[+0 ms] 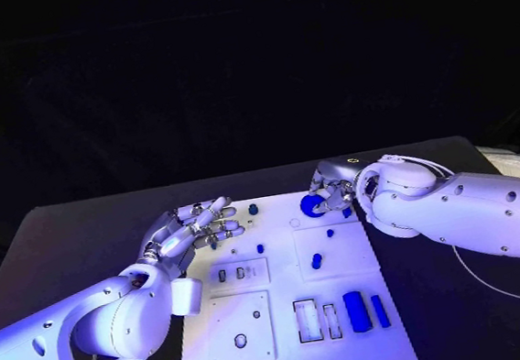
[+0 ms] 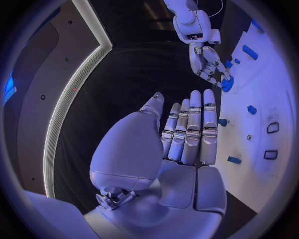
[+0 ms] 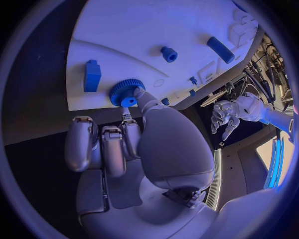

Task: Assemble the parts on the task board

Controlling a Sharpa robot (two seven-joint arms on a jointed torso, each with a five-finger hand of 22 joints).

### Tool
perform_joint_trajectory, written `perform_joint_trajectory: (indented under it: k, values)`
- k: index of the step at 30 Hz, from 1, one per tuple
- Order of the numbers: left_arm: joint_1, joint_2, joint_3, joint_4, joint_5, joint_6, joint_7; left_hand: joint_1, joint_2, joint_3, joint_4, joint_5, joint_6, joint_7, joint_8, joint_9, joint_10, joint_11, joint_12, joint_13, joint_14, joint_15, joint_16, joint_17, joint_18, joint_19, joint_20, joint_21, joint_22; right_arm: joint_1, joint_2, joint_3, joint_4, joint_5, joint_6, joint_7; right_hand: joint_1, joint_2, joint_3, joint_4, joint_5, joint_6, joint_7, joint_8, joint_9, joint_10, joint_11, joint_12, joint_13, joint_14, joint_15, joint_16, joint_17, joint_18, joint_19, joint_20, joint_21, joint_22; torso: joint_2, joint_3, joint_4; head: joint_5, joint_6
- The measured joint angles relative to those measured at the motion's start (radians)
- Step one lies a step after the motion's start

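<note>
Two hands over the board's (image 1: 364, 330) far end, none on its near half. Right hand (image 1: 331, 189) sits at the board's far right corner, on the gear (image 3: 124, 93): a round blue toothed part lying flat at the board edge. In the right wrist view the thumb tip touches the gear's rim on the side toward the board centre, one finger reaches to the gear beside it, the other fingers are curled back short of the board and off the part. Cannot tell whether the gear is truly pinched or only touched; it still rests on the board. Left hand (image 1: 198, 228) hangs over the board's far left corner, holding nothing, fingers straight and side by side in the left wrist view, thumb apart from them, nothing between. A small blue peg (image 1: 252, 208) stands just beside its fingertips toward the board centre, no contact visible. Mid-board, two more small pegs (image 1: 316, 262), well apart from both hands. At the board's near right, two long blue bars (image 1: 356, 306) lie next to empty slots (image 1: 308, 319). A blue block (image 3: 92, 75) lies on the board just beside the gear.
</note>
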Motion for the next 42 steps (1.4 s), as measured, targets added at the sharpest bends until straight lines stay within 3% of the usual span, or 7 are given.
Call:
perform_joint_trajectory:
  k: [7, 12, 19, 21, 31, 36, 42]
  values:
    - [0.000, 0.000, 0.000, 0.000, 0.000, 0.001, -0.001, 0.000, 0.000, 0.000, 0.000, 0.000, 0.000, 0.000, 0.000, 0.000, 0.000, 0.000, 0.000, 0.000, 0.000, 0.000, 0.000, 0.001, 0.000, 0.000, 0.000, 0.000, 0.000, -0.006, -0.002, -0.001, 0.021, -0.022, -0.022, 0.004, 0.006, -0.001, 0.044, -0.022, -0.002, 0.002, 0.001, 0.000, -0.001, 0.011, -0.010, 0.007, 0.000, -0.002, -0.006, 0.001, 0.000, 0.000, 0.007, -0.007, 0.007, 0.014, 0.000, 0.0000, 0.0002, -0.001, 0.001]
    - [0.000, -0.002, 0.000, -0.001, -0.001, 0.001, -0.001, 0.000, 0.000, 0.000, 0.000, 0.000, 0.000, 0.000, 0.000, 0.000, 0.000, 0.000, 0.000, 0.000, 0.000, 0.000, 0.000, 0.001, 0.000, 0.000, 0.000, 0.000, 0.000, -0.016, -0.004, -0.007, 0.058, -0.035, -0.075, 0.011, 0.002, 0.003, 0.054, -0.016, 0.003, 0.003, 0.000, 0.001, -0.001, 0.010, -0.011, 0.001, 0.000, -0.004, -0.011, 0.001, 0.000, 0.000, 0.011, -0.011, 0.012, 0.017, 0.000, 0.0004, 0.0017, -0.002, 0.002]
    - [0.000, -0.004, 0.000, -0.018, -0.001, 0.001, -0.001, 0.000, 0.000, 0.000, 0.000, 0.000, 0.000, 0.000, -0.005, 0.000, 0.000, 0.000, 0.000, 0.000, 0.000, 0.000, 0.000, 0.001, 0.000, 0.000, 0.000, -0.004, 0.000, -0.016, 0.022, -0.006, 0.094, -0.045, -0.145, 0.019, -0.030, 0.015, 0.058, -0.013, 0.001, 0.003, 0.000, 0.001, -0.001, 0.007, -0.014, -0.001, -0.004, -0.004, -0.011, 0.001, 0.000, 0.000, 0.011, -0.011, 0.012, 0.020, 0.000, -0.0006, 0.0039, 0.002, 0.005]
    - [0.000, -0.006, 0.000, -0.027, 0.002, 0.001, -0.001, 0.000, 0.000, 0.000, 0.000, 0.000, 0.000, 0.000, -0.005, 0.000, 0.000, 0.000, 0.000, 0.000, 0.000, 0.000, 0.000, 0.001, 0.000, 0.000, 0.000, -0.004, 0.000, -0.016, 0.037, -0.006, 0.097, -0.047, -0.158, 0.019, -0.041, 0.019, 0.059, -0.012, -0.016, 0.003, 0.000, 0.001, -0.001, 0.007, -0.014, -0.005, -0.004, -0.004, -0.011, 0.001, 0.000, 0.000, 0.011, -0.011, 0.012, 0.020, 0.000, -0.0012, 0.0053, 0.002, 0.006]
    - [0.000, -0.016, 0.000, -0.061, 0.014, -0.003, 0.003, 0.000, 0.000, -0.002, -0.007, 0.000, -0.004, 0.004, -0.011, 0.000, -0.006, 0.005, -0.010, 0.000, -0.020, 0.007, -0.019, 0.004, 0.000, -0.006, 0.006, -0.016, -0.006, -0.018, 0.119, -0.009, 0.071, -0.053, -0.179, 0.015, -0.043, 0.018, 0.062, -0.009, -0.027, 0.003, 0.000, 0.002, -0.001, 0.007, -0.014, -0.009, -0.002, -0.004, -0.011, 0.001, 0.001, 0.000, 0.011, -0.011, 0.012, 0.020, 0.001, -0.0028, 0.0072, 0.003, 0.003]
    - [0.000, -0.018, 0.000, -0.069, 0.017, -0.007, 0.006, -0.005, 0.005, -0.005, -0.014, 0.000, -0.009, 0.009, -0.018, 0.000, -0.013, 0.012, -0.021, 0.000, -0.040, 0.018, -0.047, 0.004, 0.000, -0.020, 0.020, -0.035, -0.015, -0.024, 0.158, -0.016, 0.044, -0.054, -0.174, 0.014, -0.043, 0.018, 0.064, -0.011, -0.029, 0.003, 0.000, 0.002, -0.001, 0.007, -0.014, -0.013, 0.000, -0.004, -0.011, 0.001, 0.000, 0.000, 0.011, -0.011, 0.012, 0.020, 0.002, -0.0028, 0.0066, 0.005, 0.002]
    - [0.000, -0.018, 0.000, -0.070, 0.019, -0.012, 0.009, -0.005, 0.005, -0.007, -0.018, 0.000, -0.009, 0.009, -0.018, 0.000, -0.016, 0.016, -0.021, 0.000, -0.047, 0.018, -0.049, 0.004, 0.000, -0.020, 0.020, -0.041, -0.016, -0.036, 0.193, -0.024, 0.008, -0.054, -0.161, 0.014, -0.048, 0.013, 0.070, -0.007, -0.029, 0.003, 0.000, 0.002, -0.001, 0.007, -0.014, -0.015, -0.001, -0.004, -0.011, 0.001, 0.000, 0.000, 0.011, -0.011, 0.012, 0.020, 0.002, -0.0024, 0.0069, 0.011, -0.002]
